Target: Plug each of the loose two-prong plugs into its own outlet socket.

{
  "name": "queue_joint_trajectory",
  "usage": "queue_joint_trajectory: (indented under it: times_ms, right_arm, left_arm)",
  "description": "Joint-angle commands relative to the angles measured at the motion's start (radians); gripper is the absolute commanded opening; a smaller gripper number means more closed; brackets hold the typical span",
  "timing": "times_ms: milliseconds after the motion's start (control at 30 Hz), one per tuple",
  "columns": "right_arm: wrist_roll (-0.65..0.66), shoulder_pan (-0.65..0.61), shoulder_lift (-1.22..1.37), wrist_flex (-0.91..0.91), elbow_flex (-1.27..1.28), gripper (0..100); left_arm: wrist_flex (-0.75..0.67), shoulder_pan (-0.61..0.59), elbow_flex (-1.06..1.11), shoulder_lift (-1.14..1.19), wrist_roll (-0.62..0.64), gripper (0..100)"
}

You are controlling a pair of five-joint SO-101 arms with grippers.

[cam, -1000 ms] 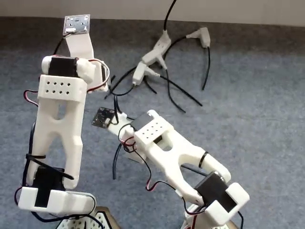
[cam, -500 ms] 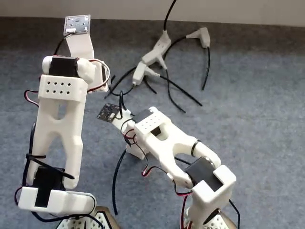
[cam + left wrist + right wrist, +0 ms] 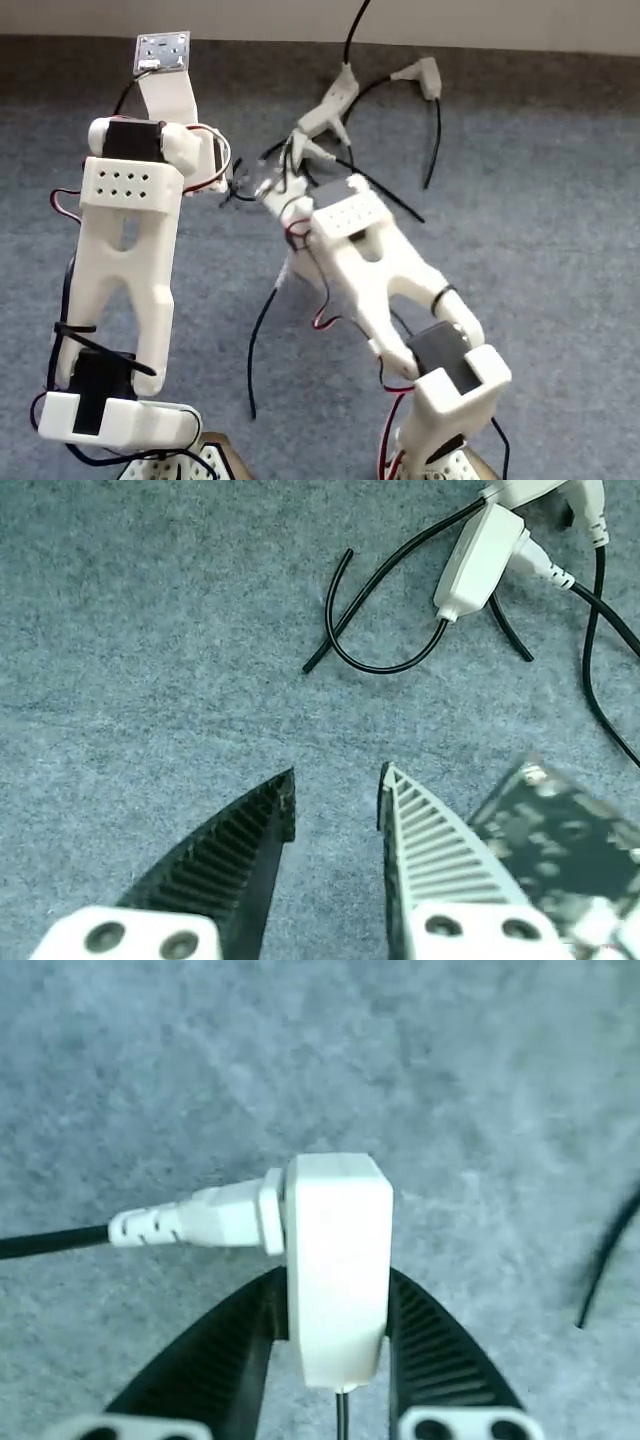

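Socket (image 3: 338, 1220), clamped lengthwise in the right tool (image 3: 338, 1285), has its plug (image 3: 200, 1222) jutting sideways; left tool (image 3: 336, 782) stands narrowly open, empty.

Soft, even light falls on the grey carpet (image 3: 560, 260); only faint shadows lie beneath the black cords (image 3: 385, 669).

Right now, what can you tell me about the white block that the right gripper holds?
The white block is a smooth, plastic-looking rectangular body with rounded corners. The right gripper is shut on it, a black finger on each long side. A white ribbed plug with a black cord meets one side. Grey carpet lies behind it.
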Motion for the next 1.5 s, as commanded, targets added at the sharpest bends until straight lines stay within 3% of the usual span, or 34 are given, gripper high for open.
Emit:
queue_joint_trajectory:
  times_ms: [0,233,467,633,1100,1300,1467]
  right_arm:
    - [-0.005,0.128,-0.091,0.074,-0.156,11.8]
    - [0.000,0.346,-0.093,0.076,-0.305,11.7]
    - [0.138,0.481,-0.031,-0.127,-0.340,11.7]
    - [0.138,0.495,0.185,-0.263,-0.496,11.7]
    - [0.098,0.495,1.007,-0.269,-1.566,12.7]
    - [0.097,0.496,1.153,-0.269,-1.719,33.5]
    - [0.097,0.499,1.145,-0.265,-1.736,34.9]
  left_arm:
    - [-0.017,-0.001,-0.004,-0.008,0.006,16]
    - [-0.017,-0.001,0.005,-0.007,0.006,16]
    - [-0.137,0.001,0.119,-0.016,0.049,16]
    - [-0.172,0.001,0.143,-0.010,0.086,16]
    - [-0.305,0.001,0.242,-0.008,0.086,16]
    - [-0.302,0.035,0.242,-0.008,0.086,19]
    - [-0.301,0.050,0.242,-0.008,0.084,20]
